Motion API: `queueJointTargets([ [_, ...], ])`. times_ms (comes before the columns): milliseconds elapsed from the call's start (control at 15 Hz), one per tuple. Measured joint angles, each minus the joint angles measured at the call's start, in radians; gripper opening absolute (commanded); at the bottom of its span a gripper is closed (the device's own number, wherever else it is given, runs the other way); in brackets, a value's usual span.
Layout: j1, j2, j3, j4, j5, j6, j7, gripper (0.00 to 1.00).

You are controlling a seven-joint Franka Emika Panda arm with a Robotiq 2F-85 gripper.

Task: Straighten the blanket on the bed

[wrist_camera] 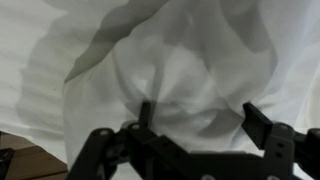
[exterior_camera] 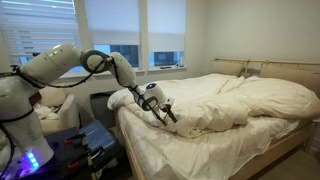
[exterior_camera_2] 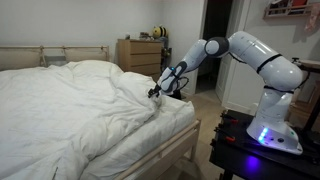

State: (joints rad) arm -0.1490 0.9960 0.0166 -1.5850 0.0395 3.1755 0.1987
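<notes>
Bed (exterior_camera: 287, 152): light wood frame, seen in both exterior views; headboard (exterior_camera: 284, 66) at the far end in an exterior view.

Blanket (exterior_camera: 245, 98): puffy off-white duvet, found bunched and heavily wrinkled on the mattress. It is heaped toward the headboard end, with a folded edge lying near the side of the bed by the robot. A strip of flatter white sheet (exterior_camera: 190, 152) is left uncovered along the near side. In an exterior view the blanket (exterior_camera_2: 70, 95) is seen to cover most of the bed surface in loose folds.

Arm (exterior_camera_2: 250, 50): extended from its base over the bed edge and angled downward.

Gripper (exterior_camera: 166, 113): placed at the blanket's folded edge, low against the fabric in both exterior views. In the wrist view the gripper (wrist_camera: 200, 118) is seen with its jaws spread wide and a rounded bulge of blanket (wrist_camera: 190, 60) lying between the dark fingers (wrist_camera: 146, 112). The fabric is not pinched (actual pad contact cannot be judged).

A wooden dresser (exterior_camera_2: 138, 55) is noted against the wall beyond the bed.
</notes>
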Motion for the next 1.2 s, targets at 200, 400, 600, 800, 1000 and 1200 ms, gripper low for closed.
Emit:
queueJointTargets([
  [200, 0.001, 0.001, -0.002, 0.004, 0.000, 0.000, -0.002, 0.38],
  [400, 0.015, -0.003, -0.015, 0.006, 0.000, -0.029, -0.020, 0.16],
  [600, 0.036, -0.025, -0.018, 0.020, -0.010, -0.189, -0.084, 0.00],
  [800, 0.069, -0.055, -0.027, 0.044, -0.033, -0.384, -0.138, 0.00],
  [1000, 0.099, -0.072, -0.042, 0.081, -0.076, -0.560, -0.179, 0.00],
  [1200, 0.120, -0.075, -0.062, 0.121, -0.118, -0.670, -0.196, 0.00],
])
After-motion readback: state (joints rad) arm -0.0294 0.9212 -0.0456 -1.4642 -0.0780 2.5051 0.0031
